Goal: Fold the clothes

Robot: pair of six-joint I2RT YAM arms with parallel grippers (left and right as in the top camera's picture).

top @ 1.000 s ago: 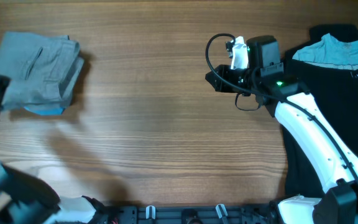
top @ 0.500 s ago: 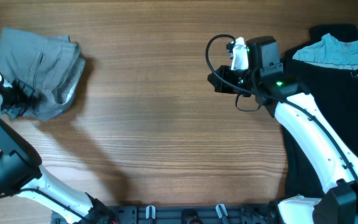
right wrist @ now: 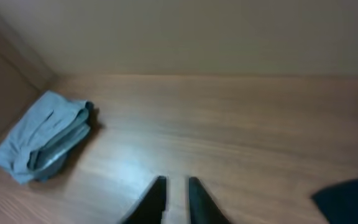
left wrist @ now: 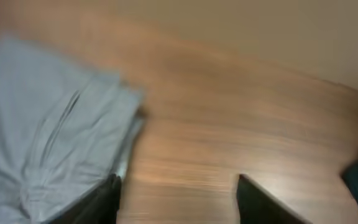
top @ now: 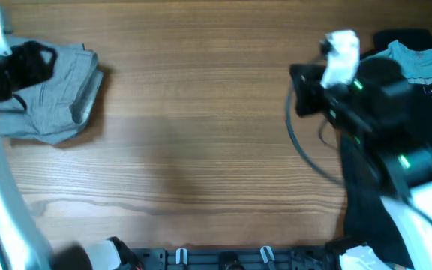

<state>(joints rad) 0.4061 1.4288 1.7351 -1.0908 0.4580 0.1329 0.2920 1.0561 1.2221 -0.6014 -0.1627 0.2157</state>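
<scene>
The grey pants [top: 55, 97] lie folded in a pile at the table's far left. They also show in the left wrist view [left wrist: 42, 130] and, further off, in the right wrist view [right wrist: 42, 134]. My left gripper [top: 32, 64] hovers over the pile's upper left part, blurred. In the left wrist view its fingers [left wrist: 179, 193] are wide open and empty, with the pile's right edge by the left finger. My right gripper [top: 300, 86] is raised over the right of the table, far from the pants. Its fingers [right wrist: 177, 196] are nearly together and empty.
A black garment [top: 418, 112] with a pale-blue shirt [top: 418, 64] on it covers the right end of the table. Bare wood tabletop [top: 201, 135] lies between the two arms. A black corner [right wrist: 353, 196] shows at the right wrist view's lower right.
My left arm swung from the pile's lower left up over its top left. My right arm rose and shifted right. The blue edge under the pile no longer shows.
</scene>
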